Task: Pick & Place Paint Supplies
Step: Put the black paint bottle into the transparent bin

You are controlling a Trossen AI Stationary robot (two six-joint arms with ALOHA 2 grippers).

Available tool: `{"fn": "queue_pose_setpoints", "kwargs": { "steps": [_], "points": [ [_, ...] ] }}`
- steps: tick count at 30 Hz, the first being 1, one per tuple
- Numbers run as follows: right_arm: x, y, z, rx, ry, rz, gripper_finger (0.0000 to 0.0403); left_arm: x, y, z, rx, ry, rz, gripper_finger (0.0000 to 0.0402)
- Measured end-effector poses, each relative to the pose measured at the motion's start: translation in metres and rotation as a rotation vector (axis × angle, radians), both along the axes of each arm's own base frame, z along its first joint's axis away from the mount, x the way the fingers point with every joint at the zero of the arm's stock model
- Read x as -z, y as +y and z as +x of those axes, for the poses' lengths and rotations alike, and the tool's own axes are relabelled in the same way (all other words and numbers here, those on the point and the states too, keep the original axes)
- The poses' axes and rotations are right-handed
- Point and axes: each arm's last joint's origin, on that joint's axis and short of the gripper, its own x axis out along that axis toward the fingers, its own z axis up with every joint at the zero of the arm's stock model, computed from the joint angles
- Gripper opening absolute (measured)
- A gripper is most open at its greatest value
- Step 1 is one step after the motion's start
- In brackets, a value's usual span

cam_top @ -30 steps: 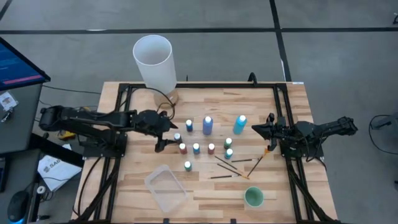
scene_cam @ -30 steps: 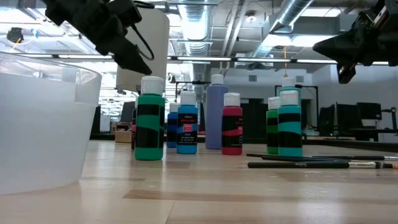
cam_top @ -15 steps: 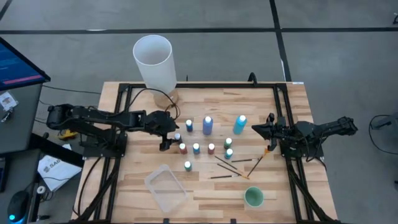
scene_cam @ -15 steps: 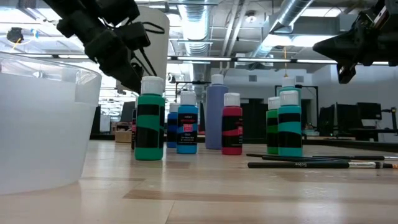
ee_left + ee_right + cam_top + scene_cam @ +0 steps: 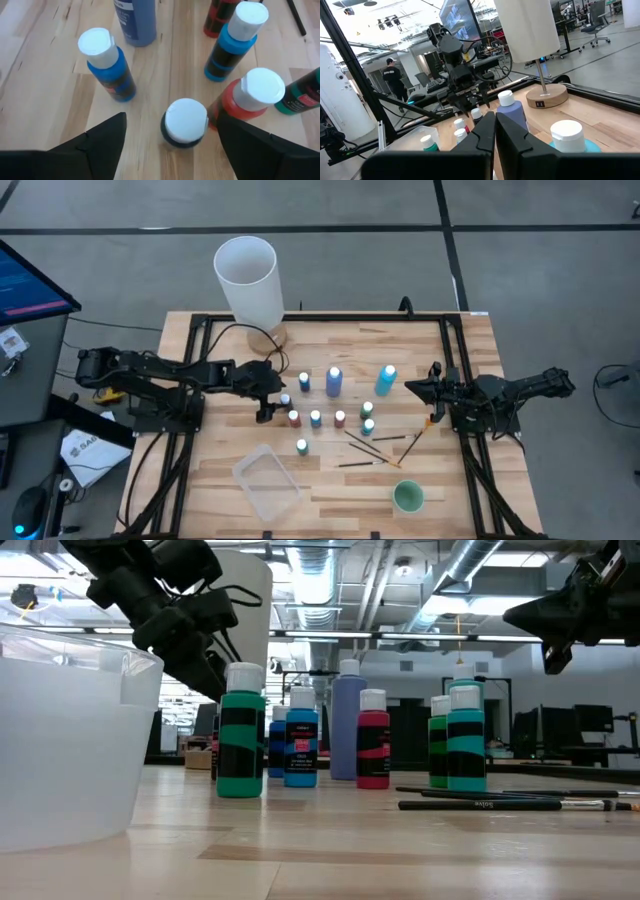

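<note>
- I've got the left gripper [image 5: 182,135] low over the bottle cluster, fingers [image 5: 100,142] spread wide, nothing grasped.
- Between them sits a dark bottle with a white cap [image 5: 185,122], upright on the table [image 5: 330,480]; I see a gap to each finger, no contact.
- Near it in the left wrist view: a blue bottle [image 5: 107,65], a red bottle [image 5: 247,97] just beside the dark one, a light-blue bottle [image 5: 235,40], and a tall blue bottle [image 5: 135,20].
- From above, all bottles stand upright mid-table, the left gripper [image 5: 268,402] at the left edge of the group.
- Thin brushes [image 5: 375,450] lie flat on the wood, right of and in front of the bottles.
- Right gripper [image 5: 412,388] is clenched shut and empty, raised off the table at the right side, near a tall light-blue bottle [image 5: 386,379].
- Clear plastic tub [image 5: 266,482] sits at the front left, green cup [image 5: 408,497] at the front right, white cylinder [image 5: 247,278] at the back edge.
</note>
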Motion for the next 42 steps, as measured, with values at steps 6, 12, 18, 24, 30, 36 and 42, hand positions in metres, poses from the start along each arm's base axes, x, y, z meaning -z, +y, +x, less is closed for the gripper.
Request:
{"fn": "queue_pose_setpoints", "kwargs": {
  "steps": [6, 12, 18, 24, 30, 36, 42],
  "points": [
    [0.000, 0.000, 0.000, 0.000, 0.000, 0.000, 0.0008, 0.000, 0.000, 0.000, 0.004, -0.002, 0.004, 0.0244],
    [0.000, 0.000, 0.000, 0.000, 0.000, 0.000, 0.0008, 0.000, 0.000, 0.000, 0.004, -0.005, 0.004, 0.0206],
    [0.000, 0.000, 0.000, 0.000, 0.000, 0.000, 0.0008, 0.000, -0.001, 0.000, 0.022, -0.006, -0.014, 0.0162],
    [0.000, 0.000, 0.000, 0.000, 0.000, 0.000, 0.0008, 0.000, -0.001, 0.000, 0.007, -0.011, -0.029, 0.0108],
    [0.000, 0.000, 0.000, 0.000, 0.000, 0.000, 0.0008, -0.001, -0.001, 0.001, -0.011, -0.017, -0.044, 0.0077],
    [0.000, 0.000, 0.000, 0.000, 0.000, 0.000, 0.0008, -0.006, -0.001, -0.002, -0.047, -0.041, -0.061, 0.0078],
    [0.000, 0.000, 0.000, 0.000, 0.000, 0.000, 0.0008, -0.026, -0.001, -0.011, -0.060, -0.138, -0.068, 0.0077]
  ]
}}
